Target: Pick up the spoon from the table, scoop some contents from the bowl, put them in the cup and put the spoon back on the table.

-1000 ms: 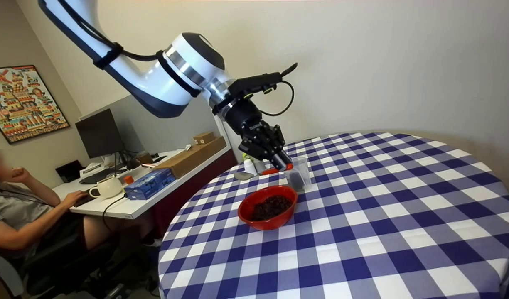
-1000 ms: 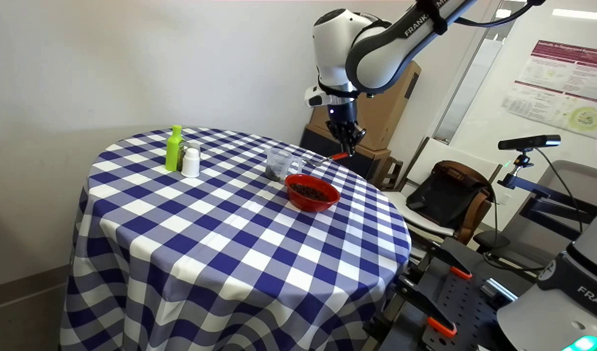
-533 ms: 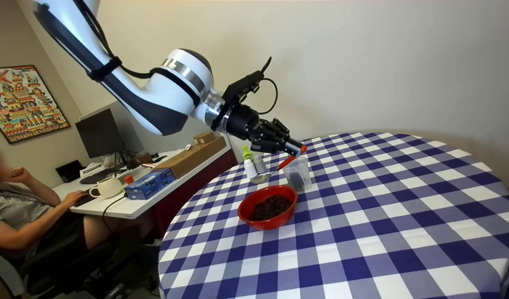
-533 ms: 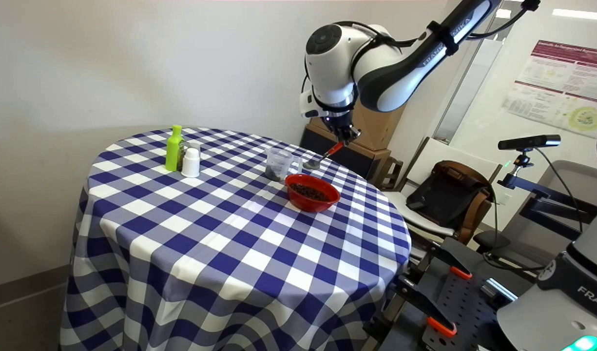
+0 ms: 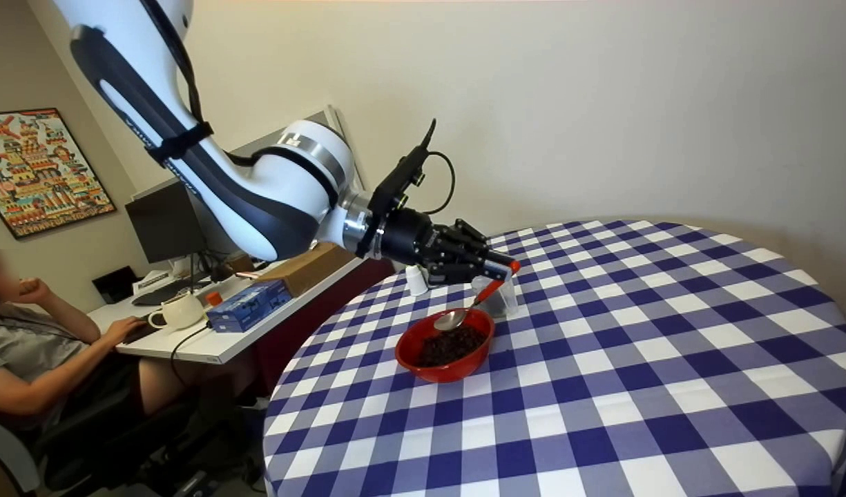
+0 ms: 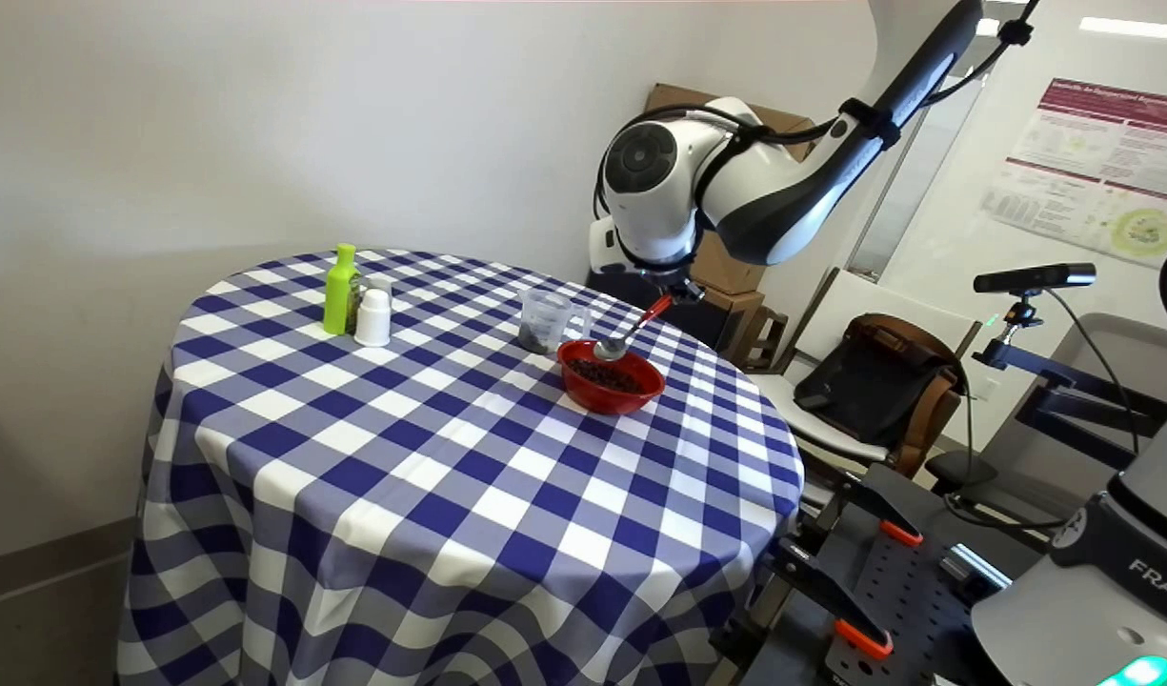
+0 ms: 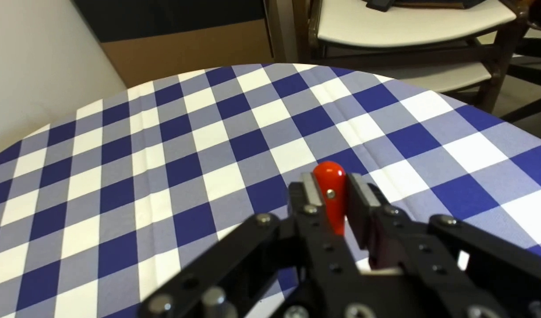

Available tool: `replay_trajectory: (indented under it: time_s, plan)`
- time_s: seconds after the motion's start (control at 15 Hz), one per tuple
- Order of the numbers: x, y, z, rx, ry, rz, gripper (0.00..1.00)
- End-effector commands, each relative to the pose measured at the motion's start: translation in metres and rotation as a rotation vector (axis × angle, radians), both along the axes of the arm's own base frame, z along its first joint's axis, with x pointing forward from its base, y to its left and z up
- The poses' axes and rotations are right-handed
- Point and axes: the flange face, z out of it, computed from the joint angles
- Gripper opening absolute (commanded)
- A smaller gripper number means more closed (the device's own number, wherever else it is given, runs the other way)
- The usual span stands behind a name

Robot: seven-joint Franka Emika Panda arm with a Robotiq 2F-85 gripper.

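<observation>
1. The arm (image 5: 284,183) comes down from high up, bends at the wrist and holds the gripper (image 7: 337,194) out over the table (image 5: 637,359), tilted somewhat below level.
2. The gripper's fingers (image 7: 312,193) are clenched on the red handle of the spoon (image 5: 488,290), close to its end; the handle's tip pokes out just past them in the wrist view.
3. Nearest on the table in an exterior view is the bowl (image 5: 445,375), upright, with a mass of dark bits (image 5: 452,347) inside.
4. Just beyond the bowl stands the cup (image 6: 545,312), clear and upright, with dark stuff (image 6: 534,338) low inside; whether the two touch I cannot tell.
5. The spoon's long axis slants: handle end high at the gripper, silvery head (image 5: 450,319) low, pointing to the lower left in both exterior views. The head is at the bowl's rim on the gripper's side; I cannot tell if it touches bowl or bits.
6. Well apart from the bowl, a green bottle (image 6: 339,297) and a white item (image 6: 373,322) stand close together on the table.
7. Past the table, a chair (image 6: 935,314) bears a bag (image 6: 859,391), and a desk (image 5: 208,345) bears a monitor (image 5: 166,222).
</observation>
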Motion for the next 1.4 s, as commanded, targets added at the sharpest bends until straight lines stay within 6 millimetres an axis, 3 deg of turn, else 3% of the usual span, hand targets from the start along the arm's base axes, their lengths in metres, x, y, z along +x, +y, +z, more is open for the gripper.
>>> replay_trajectory:
  time_s: [0.0,0.47,1.07,1.33]
  plan:
    - [-0.002,0.000,-0.020,-0.016,-0.067,-0.045,0.05]
    - [-0.006,0.005,-0.041,0.034,-0.188,-0.140,0.05]
    - [-0.015,0.012,-0.042,0.036,-0.223,-0.143,0.05]
    - [-0.028,0.010,-0.044,0.023,-0.213,-0.093,0.05]
